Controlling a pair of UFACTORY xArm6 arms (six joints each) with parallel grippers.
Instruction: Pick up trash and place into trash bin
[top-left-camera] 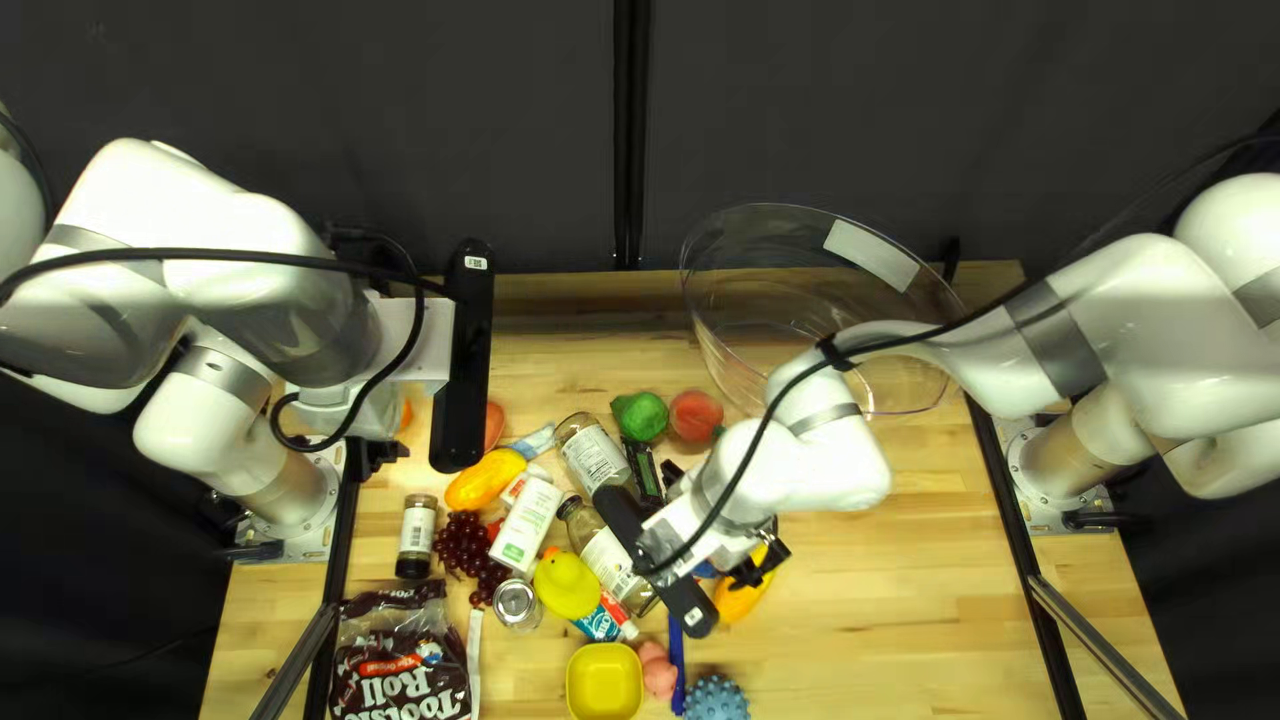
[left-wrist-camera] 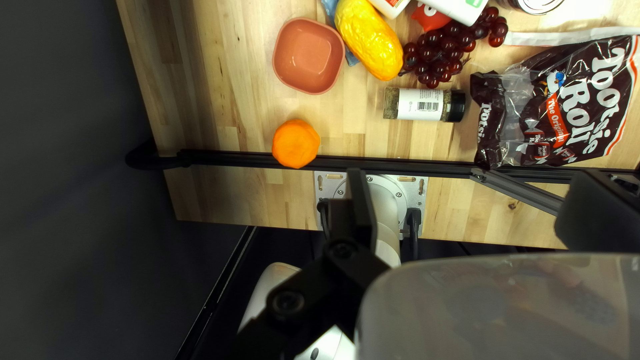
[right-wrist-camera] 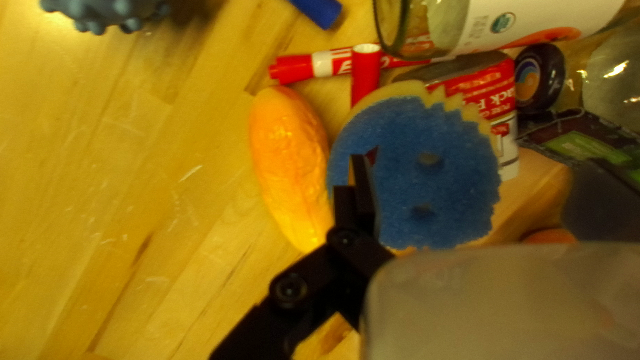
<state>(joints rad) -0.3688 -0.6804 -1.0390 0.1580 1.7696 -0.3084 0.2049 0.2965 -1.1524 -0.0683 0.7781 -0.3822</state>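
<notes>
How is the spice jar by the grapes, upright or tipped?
Tipped: the left wrist view shows the jar lying on its side, black cap at one end.

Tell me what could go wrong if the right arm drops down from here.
The open right gripper has one finger over the blue sponge, so coming straight down could press that finger into it. The red marker and glass bottle lie near the sponge; a sideways brush might roll either. In the top left view the right arm crosses in front of the clear bin, so a low swing might knock it.
</notes>
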